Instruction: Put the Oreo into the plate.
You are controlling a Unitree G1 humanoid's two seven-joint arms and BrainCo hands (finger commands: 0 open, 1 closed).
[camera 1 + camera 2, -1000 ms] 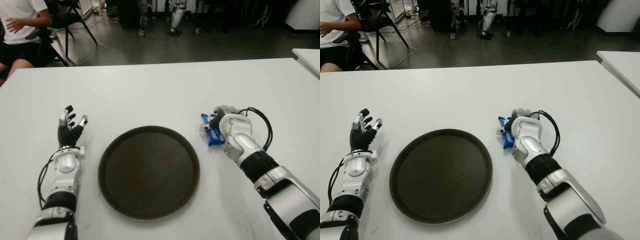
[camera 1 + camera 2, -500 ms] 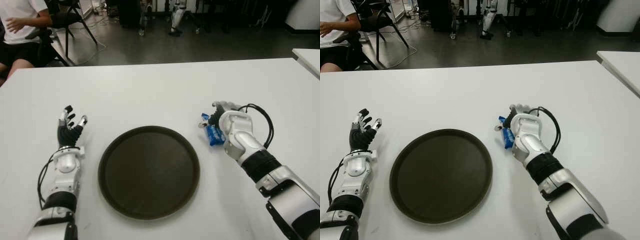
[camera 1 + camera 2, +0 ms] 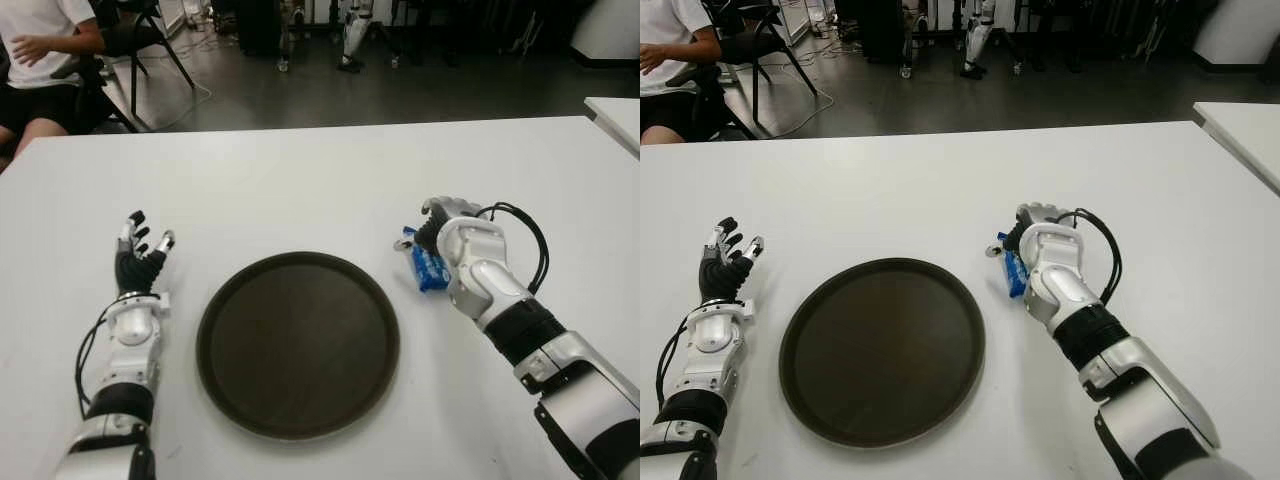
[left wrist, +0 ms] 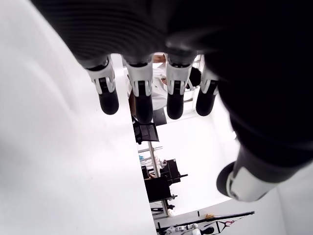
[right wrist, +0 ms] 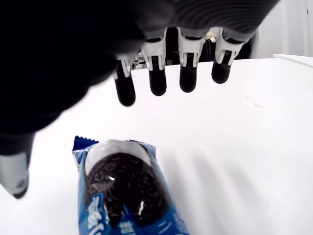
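Plate (image 3: 298, 345) sits on the surface (image 3: 300, 190), near-centre. Oreo pack (image 3: 429, 270) lies on the surface just right of the plate's far-right rim, apart from it. Right hand (image 3: 447, 228) is over the pack's right and far side; contact unclear. Left hand (image 3: 139, 255) is well left of the plate. A seated person (image 3: 45, 60) is beyond the far-left corner.

left hand (image 3: 141, 247): black palm, black fingertips — silver-white knuckle segments
right hand (image 3: 452, 232): glossy white shell — black cable looping beside the wrist
forearms: white casings, black ribbed bands, thin black wiring
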